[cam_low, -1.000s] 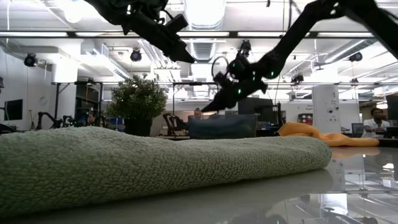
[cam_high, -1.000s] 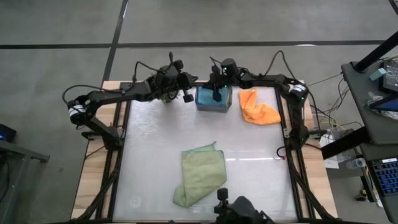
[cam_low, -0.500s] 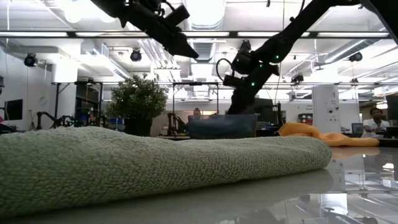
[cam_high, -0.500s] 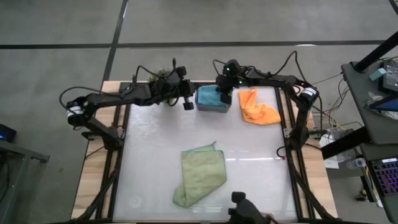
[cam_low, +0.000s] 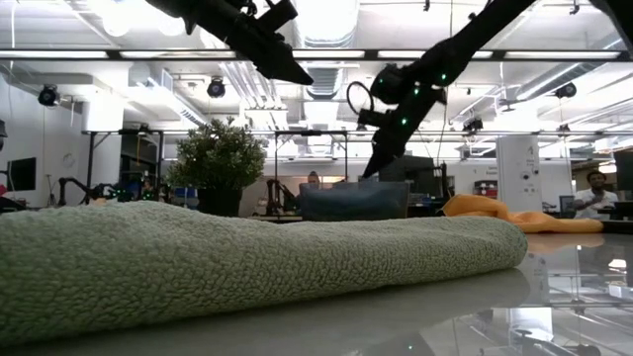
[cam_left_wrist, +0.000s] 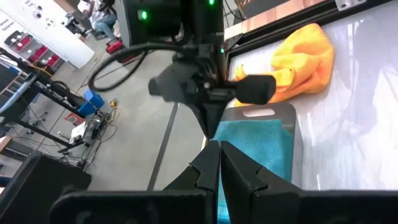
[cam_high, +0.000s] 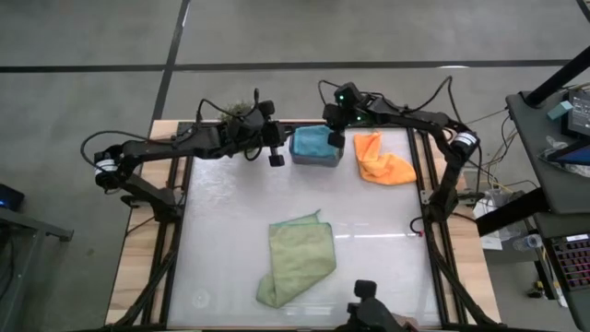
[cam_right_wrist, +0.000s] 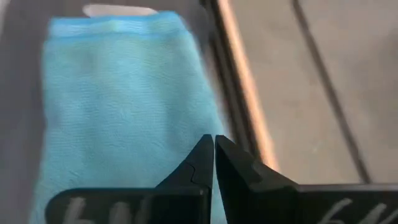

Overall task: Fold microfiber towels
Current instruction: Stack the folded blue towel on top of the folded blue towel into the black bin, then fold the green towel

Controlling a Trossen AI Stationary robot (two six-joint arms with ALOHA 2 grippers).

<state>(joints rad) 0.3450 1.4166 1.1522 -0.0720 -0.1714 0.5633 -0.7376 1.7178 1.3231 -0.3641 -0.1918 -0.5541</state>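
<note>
Teal towel [cam_high: 312,140] lies in grey bin [cam_high: 314,159], its lower layers hidden.

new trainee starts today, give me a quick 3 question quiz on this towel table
1. True or false: the blue towel lies in the grey bin.
2. Which towel lies nearest the table's front edge? A orange B green C blue
3. Fill in: both the left tool and right tool are ____.

Key: 1 true. 2 B, the green towel; the orange towel sits at the back beside the bin. 3 shut, holding nothing.
</note>
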